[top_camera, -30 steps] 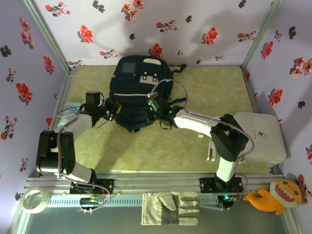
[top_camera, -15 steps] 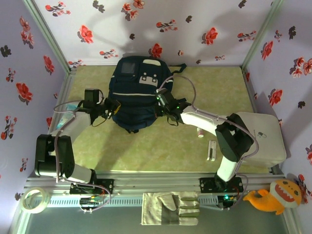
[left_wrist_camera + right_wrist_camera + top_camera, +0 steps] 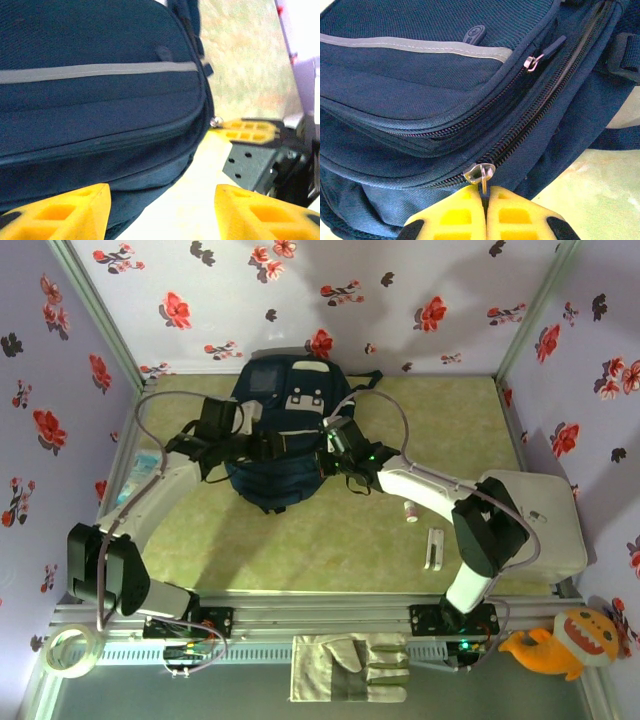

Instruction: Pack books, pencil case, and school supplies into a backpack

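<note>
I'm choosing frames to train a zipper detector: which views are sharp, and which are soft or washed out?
Left wrist: the backpack looks soft, the left gripper is out of focus, the floor is washed out. Right wrist: crisp on the zipper pull pinched by the right gripper. Top external: even light, soft arm shadows on the back wall.

Green table (image 3: 300, 550) w/ backpack (image 3: 285, 482), white tube (image 3: 410, 511), white bar (image 3: 433, 547), blue packet (image 3: 142, 467).

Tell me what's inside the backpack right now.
The inside is hidden: the backpack presents closed dark fabric, no opening. The right pincer pinches its zipper pull.
</note>
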Motion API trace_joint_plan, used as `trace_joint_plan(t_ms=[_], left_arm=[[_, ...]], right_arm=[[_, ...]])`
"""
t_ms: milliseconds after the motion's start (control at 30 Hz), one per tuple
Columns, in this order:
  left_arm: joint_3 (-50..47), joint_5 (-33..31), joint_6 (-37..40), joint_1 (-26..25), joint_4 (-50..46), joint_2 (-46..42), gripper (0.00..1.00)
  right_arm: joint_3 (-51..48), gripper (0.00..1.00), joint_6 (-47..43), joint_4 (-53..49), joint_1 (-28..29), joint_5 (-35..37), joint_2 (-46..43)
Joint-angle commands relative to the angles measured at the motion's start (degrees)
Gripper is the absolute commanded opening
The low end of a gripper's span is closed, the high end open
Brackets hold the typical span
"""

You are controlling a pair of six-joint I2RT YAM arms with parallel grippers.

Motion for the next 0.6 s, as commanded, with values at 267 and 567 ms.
trace_joint_plan(t_ms=[267,567], left_arm=[[8.52,-8.43,29.12,-3.26,-5.37,7.31,0.55],[18.11,-6.76,40.22,-3.26,-15.09,17.07,0.56]], right_arm=[[-0.66,0.00,0.45,3.37,-0.63,-2.01,-4.46],[-1.21,0.00,0.71,4.26,-1.07,-2.90,-4.74]])
